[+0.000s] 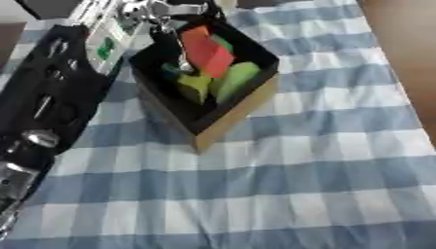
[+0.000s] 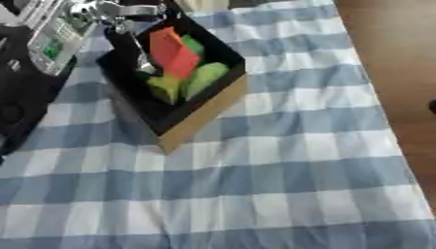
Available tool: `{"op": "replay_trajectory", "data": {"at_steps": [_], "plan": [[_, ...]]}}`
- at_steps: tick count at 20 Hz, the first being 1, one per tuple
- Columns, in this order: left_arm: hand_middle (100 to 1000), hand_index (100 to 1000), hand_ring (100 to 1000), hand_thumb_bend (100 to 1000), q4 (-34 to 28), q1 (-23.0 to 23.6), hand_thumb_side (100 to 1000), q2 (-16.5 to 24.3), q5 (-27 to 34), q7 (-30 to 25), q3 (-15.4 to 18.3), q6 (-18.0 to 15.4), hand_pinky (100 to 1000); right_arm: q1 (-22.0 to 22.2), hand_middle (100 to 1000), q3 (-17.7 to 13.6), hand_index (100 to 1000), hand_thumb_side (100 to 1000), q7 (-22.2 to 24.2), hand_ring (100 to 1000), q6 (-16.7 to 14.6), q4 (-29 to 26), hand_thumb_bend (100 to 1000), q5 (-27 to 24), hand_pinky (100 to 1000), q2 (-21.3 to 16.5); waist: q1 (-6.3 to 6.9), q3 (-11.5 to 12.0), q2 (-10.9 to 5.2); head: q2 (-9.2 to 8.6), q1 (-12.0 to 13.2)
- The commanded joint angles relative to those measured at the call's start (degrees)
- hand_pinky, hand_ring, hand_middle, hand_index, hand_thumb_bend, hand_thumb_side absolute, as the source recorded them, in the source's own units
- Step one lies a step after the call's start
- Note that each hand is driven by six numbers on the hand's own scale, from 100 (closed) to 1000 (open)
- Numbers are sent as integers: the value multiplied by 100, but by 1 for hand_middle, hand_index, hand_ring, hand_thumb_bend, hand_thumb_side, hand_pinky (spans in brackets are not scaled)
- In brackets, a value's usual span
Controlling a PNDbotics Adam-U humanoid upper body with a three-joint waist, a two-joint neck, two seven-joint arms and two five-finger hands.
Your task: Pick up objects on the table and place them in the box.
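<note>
Box (image 1: 228, 127): square cardboard with a black lining, upper centre of frame, on checked cloth (image 1: 289, 194).
Contents: red block (image 1: 207, 51), green blocks (image 1: 234, 80).
Left hand (image 1: 166, 14): metallic, over the box's upper-left rim; fingers too blurred to tell their state.

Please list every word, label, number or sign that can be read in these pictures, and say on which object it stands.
No text can be read.
Green mark on a white panel of the left arm: too blurred to read; I cannot tell whether it is writing.
Box, the red block and green blocks inside it, and the checked tablecloth: no writing shows.
</note>
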Motion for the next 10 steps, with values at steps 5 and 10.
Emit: {"op": "replay_trajectory", "data": {"at_steps": [5, 10], "plan": [[871, 913, 945, 750, -84, -111, 290, 39, -701, 141, 195, -89, 927, -9, 329, -31, 1000, 523, 215, 1000, -195, -114, 100, 40, 1000, -56, -35, 8, -193, -24, -12], [857, 901, 928, 649, -406, -93, 236, 70, -974, 489, 359, -87, 907, -1, 331, -33, 1000, 523, 198, 1000, -202, -114, 100, 35, 1000, -61, -41, 25, -208, -26, -12]]}}
